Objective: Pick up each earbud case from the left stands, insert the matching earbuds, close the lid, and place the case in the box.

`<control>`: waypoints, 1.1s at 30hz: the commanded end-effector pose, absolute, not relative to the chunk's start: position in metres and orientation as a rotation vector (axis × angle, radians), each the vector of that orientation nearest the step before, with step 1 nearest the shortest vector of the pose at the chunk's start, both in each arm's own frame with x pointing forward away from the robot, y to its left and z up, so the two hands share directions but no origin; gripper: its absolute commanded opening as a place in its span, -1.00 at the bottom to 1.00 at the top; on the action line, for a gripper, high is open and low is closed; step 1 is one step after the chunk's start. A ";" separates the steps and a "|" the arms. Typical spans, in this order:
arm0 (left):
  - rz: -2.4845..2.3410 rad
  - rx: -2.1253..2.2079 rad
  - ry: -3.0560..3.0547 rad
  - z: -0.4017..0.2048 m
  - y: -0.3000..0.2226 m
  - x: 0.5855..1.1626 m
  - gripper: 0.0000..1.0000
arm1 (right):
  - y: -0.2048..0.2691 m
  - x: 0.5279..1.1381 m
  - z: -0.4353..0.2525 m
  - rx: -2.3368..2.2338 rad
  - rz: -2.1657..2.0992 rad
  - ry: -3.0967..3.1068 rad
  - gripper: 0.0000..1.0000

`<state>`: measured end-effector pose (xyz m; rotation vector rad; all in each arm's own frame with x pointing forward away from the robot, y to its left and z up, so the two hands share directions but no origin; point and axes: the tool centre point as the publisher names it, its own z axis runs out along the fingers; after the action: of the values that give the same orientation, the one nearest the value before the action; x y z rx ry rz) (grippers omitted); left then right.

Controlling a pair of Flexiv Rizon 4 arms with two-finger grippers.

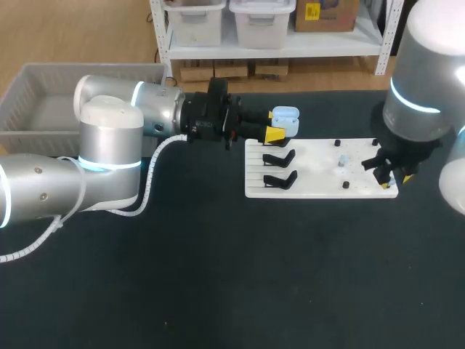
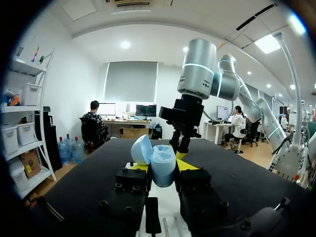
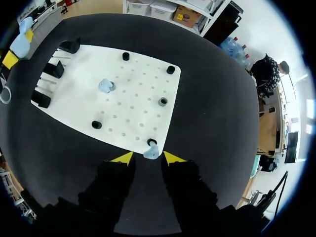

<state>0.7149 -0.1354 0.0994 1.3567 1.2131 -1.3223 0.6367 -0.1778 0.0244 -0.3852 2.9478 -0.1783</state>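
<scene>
The open earbud case (image 1: 285, 116) is clamped in the left gripper (image 2: 163, 167), raised beside the white board (image 1: 320, 163); an earbud (image 3: 151, 153) is seen just ahead, between the right gripper's (image 3: 148, 158) parted fingers.

Pale blue against white.
Earbud case (image 1: 285, 116) and earbuds (image 3: 105, 86) pale blue; board (image 1: 320, 163) white, dotted with holes; stands (image 1: 280, 158) black; table (image 1: 218, 276) dark; right gripper (image 3: 147, 159) tips yellow.

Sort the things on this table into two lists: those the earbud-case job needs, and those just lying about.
Job: open earbud case in left gripper; earbud between right gripper's open fingers; second earbud on white board; black stands; grey box.
Idle: empty black pegs; grey peg.
</scene>
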 end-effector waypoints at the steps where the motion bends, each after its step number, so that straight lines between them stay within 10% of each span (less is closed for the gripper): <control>1: -1.322 1.356 1.214 0.099 -0.136 0.715 -1.00 | -0.177 0.636 0.022 -0.380 -0.181 2.939 -0.31; 33: -1.322 1.356 1.214 0.099 -0.136 0.715 -1.00 | -0.179 0.643 0.011 -0.353 -0.215 2.917 -0.39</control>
<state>0.7149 -0.1354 0.0994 1.3567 1.2131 -1.3223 0.6427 -0.1790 0.0139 -0.3559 2.9227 -0.2118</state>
